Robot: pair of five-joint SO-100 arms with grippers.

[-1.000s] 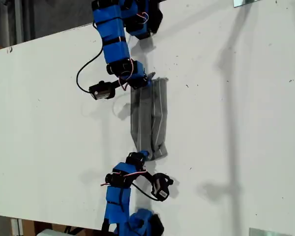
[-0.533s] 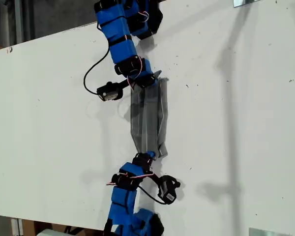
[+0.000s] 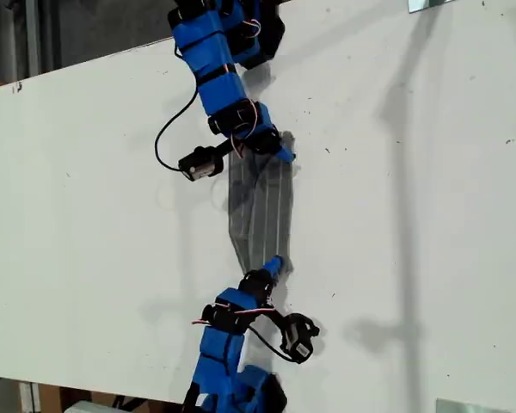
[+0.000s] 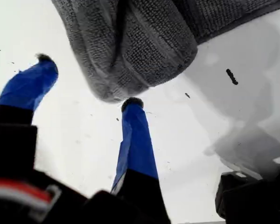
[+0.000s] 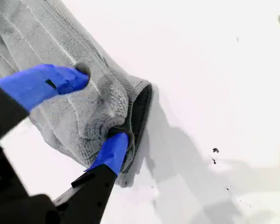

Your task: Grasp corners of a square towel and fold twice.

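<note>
Fingertips first: my first gripper [image 4: 87,80] stands spread and empty, with one end of the towel [image 4: 130,42] just beyond its tips, not between them. My second gripper [image 5: 100,102] straddles the bunched other end, though whether it truly pinches I cannot tell. To grasp well, I judge each gripper should bite only the corners [image 4: 107,91], both layers together, before any lift. Farther out, the exterior view shows the towel as a narrow strip on the table [image 3: 86,215], its long axis running arm to arm.
</note>
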